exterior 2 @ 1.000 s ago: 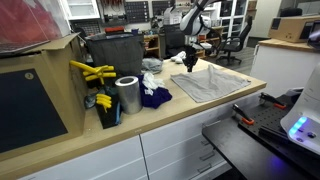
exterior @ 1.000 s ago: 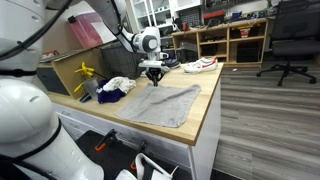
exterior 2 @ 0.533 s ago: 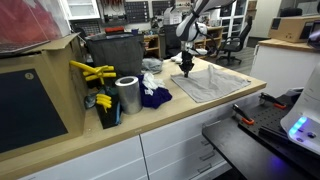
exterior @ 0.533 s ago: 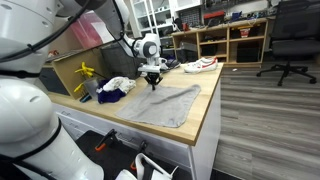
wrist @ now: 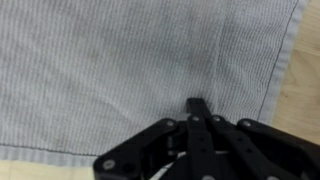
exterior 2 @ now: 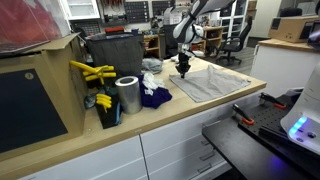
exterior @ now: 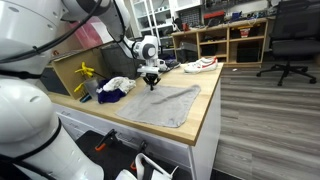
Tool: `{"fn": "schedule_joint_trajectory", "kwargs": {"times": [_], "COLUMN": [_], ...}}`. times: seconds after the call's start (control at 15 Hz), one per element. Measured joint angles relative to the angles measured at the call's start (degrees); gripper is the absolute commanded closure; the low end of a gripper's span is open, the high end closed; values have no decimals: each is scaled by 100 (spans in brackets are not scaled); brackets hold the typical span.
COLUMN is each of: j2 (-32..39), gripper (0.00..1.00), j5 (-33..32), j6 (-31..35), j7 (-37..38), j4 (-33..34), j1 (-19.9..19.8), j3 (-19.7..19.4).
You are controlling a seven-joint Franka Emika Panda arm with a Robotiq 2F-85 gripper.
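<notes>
Jaws closed tight, touching grey towel (wrist: pixel 120 70); black bin's (exterior 2: pixel 115 55) contents hidden.

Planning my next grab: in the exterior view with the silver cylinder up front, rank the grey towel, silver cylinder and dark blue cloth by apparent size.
1. grey towel: clearly largest.
2. silver cylinder and dark blue cloth: much alike. The cylinder looks slightly bigger but stands nearer the camera, so no ranking between them.
</notes>
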Motion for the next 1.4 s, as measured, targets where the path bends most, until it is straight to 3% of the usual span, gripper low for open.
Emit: {"fn": "schedule_joint_trajectory", "kwargs": {"times": [0.73, 0.8, 0.87, 1.13, 1.4], "j2": [231, 230, 223, -112, -1022], "gripper": [100, 74, 73, 44, 16], "j5": [0, -1, -5, -181, -508], "j6": [-1, -1, -1, -7, -178], "j7": [0, 0, 0, 0, 8], "j4": [362, 361, 358, 110, -544], "j1": [121, 148, 168, 250, 260], "j3": [177, 186, 203, 206, 55]}}
